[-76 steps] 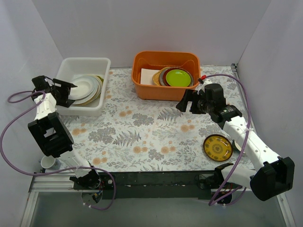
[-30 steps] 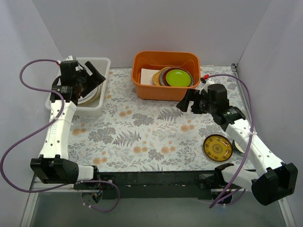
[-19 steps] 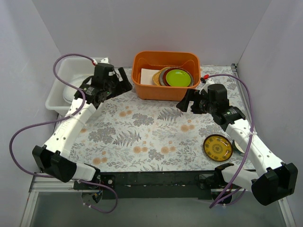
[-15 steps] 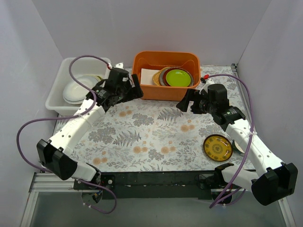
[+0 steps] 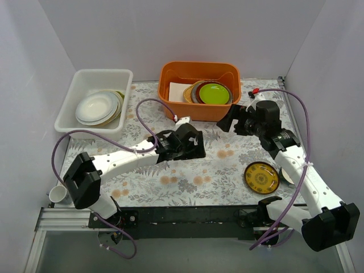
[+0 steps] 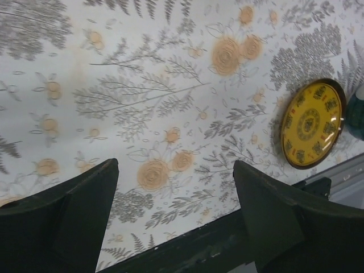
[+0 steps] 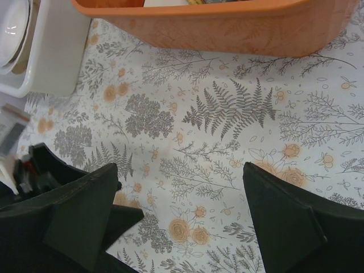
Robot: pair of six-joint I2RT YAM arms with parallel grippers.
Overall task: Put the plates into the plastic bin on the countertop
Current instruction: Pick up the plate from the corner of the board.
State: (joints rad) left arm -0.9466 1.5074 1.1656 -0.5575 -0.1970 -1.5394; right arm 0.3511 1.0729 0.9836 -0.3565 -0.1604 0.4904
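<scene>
Overhead view of a fern-and-flower printed countertop (image 5: pixel 170 170) with two robot arms. The white plastic bin (image 5: pixel 79 122) sits at 10 o'clock and holds a stack of plates (image 5: pixel 98 107), a plain white one on top. One dark brown-gold plate (image 5: pixel 261 177) lies flat on the countertop at 4 o'clock, well apart from the bin. The left gripper (image 6: pixel 173 176) hovers low over the middle of the countertop, jaws spread and holding nothing, with that plate ahead of it at 3 o'clock in its wrist view. The right gripper (image 7: pixel 181 170) hangs at 2 o'clock near the orange tub (image 5: pixel 199 111), jaws wide and empty. The step appears to be the reach for the loose plate. The next move calls for travelling further right, then working one finger under the thin rim, since the plate lies flat. How many plates the stack holds cannot be counted. A teal object (image 6: pixel 358 116), possibly a cup, is cut off at the frame edge beside the plate.
</scene>
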